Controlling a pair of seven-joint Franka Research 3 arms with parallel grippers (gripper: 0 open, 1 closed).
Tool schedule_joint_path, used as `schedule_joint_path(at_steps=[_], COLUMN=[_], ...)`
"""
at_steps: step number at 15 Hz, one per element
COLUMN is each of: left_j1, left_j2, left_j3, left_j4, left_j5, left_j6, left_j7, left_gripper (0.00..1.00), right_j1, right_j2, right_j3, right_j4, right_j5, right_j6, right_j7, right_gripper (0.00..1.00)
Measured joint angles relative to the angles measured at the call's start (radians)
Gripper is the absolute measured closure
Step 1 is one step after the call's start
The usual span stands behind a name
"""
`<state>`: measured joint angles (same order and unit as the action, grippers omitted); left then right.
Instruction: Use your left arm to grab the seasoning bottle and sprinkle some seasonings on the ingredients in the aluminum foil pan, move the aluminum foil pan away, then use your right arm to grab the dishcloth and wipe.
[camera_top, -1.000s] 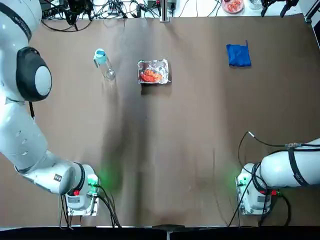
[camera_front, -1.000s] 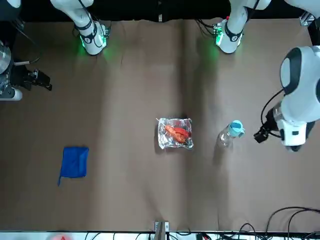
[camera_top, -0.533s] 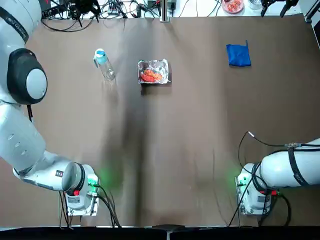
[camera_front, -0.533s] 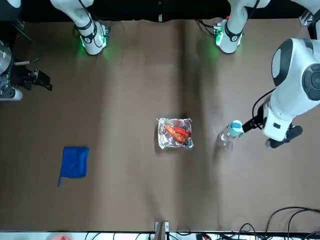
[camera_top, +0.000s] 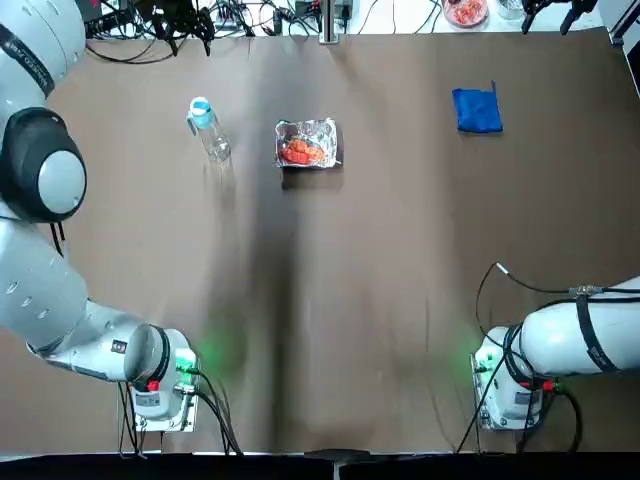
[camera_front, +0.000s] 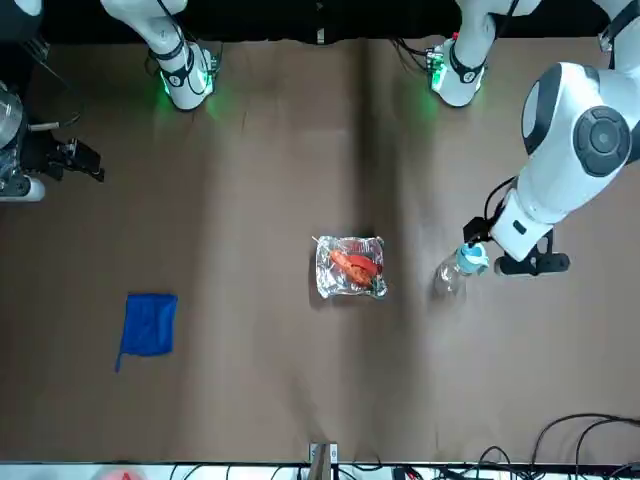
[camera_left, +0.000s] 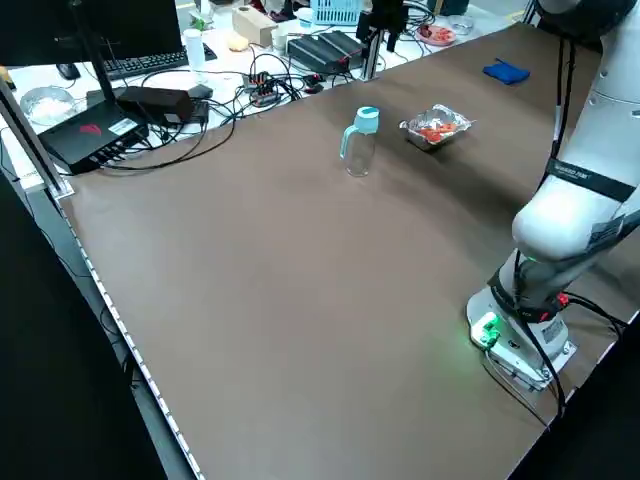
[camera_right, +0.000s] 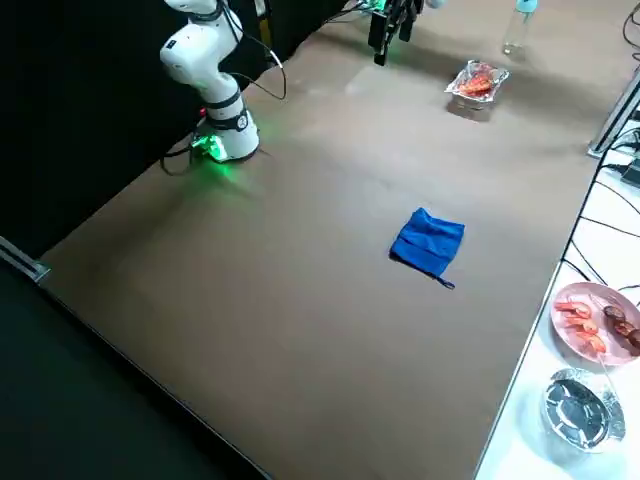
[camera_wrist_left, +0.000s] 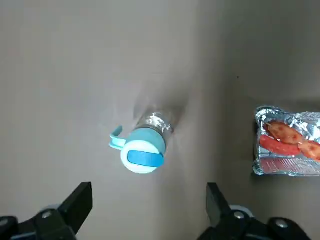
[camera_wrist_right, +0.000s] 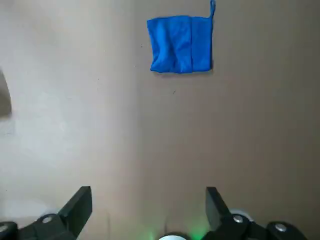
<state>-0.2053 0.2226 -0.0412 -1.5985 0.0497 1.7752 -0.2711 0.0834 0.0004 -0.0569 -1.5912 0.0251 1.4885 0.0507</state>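
The seasoning bottle (camera_top: 208, 128) (camera_front: 458, 265) (camera_wrist_left: 145, 148), clear with a light-blue cap, stands on the brown table left of the aluminum foil pan (camera_top: 307, 143) (camera_front: 350, 266) (camera_wrist_left: 287, 148). The pan holds red-orange ingredients (camera_top: 300, 152) (camera_wrist_left: 285, 140). My left gripper (camera_wrist_left: 148, 194) (camera_front: 512, 248) hovers open high above the table, well higher than the bottle's cap, with nothing between its fingers. The blue dishcloth (camera_top: 477, 110) (camera_wrist_right: 181, 44) (camera_right: 428, 243) lies folded at the far right. My right gripper (camera_wrist_right: 148, 196) is open and empty, held high and well short of the cloth.
A round dish of reddish food (camera_right: 598, 318) (camera_top: 466, 10) and a metal bowl (camera_right: 578, 405) sit off the table's far right corner. Cables and electronics (camera_left: 110, 130) line the far edge. The arm bases (camera_top: 165, 385) (camera_top: 505, 385) glow green at the near edge.
My left arm has swung in toward the bottle, turning its gripper and shifting it only a little, still well above the cap. The right arm, bottle, pan and cloth have not moved.
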Motion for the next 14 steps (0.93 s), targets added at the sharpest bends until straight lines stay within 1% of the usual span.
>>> schedule_joint_path(at_steps=[5, 8, 11, 14], left_j1=[-0.049, -0.116, -0.174, -0.215], left_j2=[0.005, 0.027, 0.075, 0.152], left_j3=[-0.004, -0.005, -0.007, -0.007], left_j4=[-0.020, -0.020, -0.019, -0.013], left_j5=[0.000, 0.000, 0.000, 0.000], left_j6=[0.029, 0.035, 0.053, 0.082], left_j7=[-0.001, -0.029, -0.125, -0.251], left_gripper=[0.00, 0.00, 0.00, 0.00], right_j1=[0.001, 0.001, 0.001, 0.000], right_j2=[0.000, 0.000, 0.000, 0.000], right_j3=[0.000, 0.000, 0.000, -0.001], right_j4=[0.000, 0.000, 0.000, 0.000], right_j5=[0.000, 0.000, 0.000, 0.000], right_j6=[0.000, 0.000, 0.000, 0.000], right_j7=[0.000, 0.000, 0.000, 0.000], right_gripper=[0.00, 0.00, 0.00, 0.00])
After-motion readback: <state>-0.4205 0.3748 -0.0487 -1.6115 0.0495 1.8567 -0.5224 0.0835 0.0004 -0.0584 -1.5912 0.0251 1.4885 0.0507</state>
